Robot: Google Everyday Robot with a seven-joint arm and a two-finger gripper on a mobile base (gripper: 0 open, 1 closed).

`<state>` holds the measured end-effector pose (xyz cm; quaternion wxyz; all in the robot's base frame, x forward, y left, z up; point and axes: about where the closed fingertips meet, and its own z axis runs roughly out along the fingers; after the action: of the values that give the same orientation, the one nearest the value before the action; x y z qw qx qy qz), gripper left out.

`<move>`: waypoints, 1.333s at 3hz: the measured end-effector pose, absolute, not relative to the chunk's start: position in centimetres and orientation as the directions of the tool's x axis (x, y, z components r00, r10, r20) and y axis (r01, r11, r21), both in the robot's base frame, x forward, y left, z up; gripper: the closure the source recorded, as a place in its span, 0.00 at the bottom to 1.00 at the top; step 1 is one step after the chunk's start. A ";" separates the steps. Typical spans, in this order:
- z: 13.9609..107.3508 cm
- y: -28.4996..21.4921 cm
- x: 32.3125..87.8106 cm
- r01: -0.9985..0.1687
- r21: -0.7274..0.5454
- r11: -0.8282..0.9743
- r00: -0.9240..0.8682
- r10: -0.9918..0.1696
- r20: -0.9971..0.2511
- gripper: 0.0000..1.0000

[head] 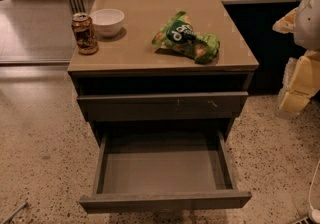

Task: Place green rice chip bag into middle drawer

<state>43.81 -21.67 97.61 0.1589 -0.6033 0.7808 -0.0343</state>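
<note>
Cabinet [150, 13], grey-brown, on speckled floor [40, 158]. Contents:
1. green rice chip bag [186, 38]: lies crumpled on cabinet top, right of centre, nr front edge, logo up
2. brown drink can [85, 33]: upright, front-left of top
3. white bowl [107, 20]: just beside can, behind & to its right
4. middle drawer [162, 200]: pulled out twd camera, flat grey floor showing
5. drawer front w/ pale scuffs [162, 105]: directly above item 4, pushed in
6. gripper [300, 80]: far right edge of view, beside cabinet, well apart from bag; open, holding nothing
</note>
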 end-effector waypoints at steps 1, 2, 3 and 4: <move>97.7 -21.7 44.3 -0.926 -0.259 0.276 -0.221 -0.950 -0.221 0.00; 96.8 -20.9 47.5 -0.912 -0.299 0.281 -0.200 -0.941 -0.274 0.00; 95.7 -19.9 52.9 -0.877 -0.358 0.322 -0.189 -0.914 -0.359 0.00; 94.5 -18.2 58.9 -0.836 -0.393 0.382 -0.175 -0.865 -0.470 0.00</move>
<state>58.86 -18.25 94.48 0.3230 -0.5553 0.7660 -0.0227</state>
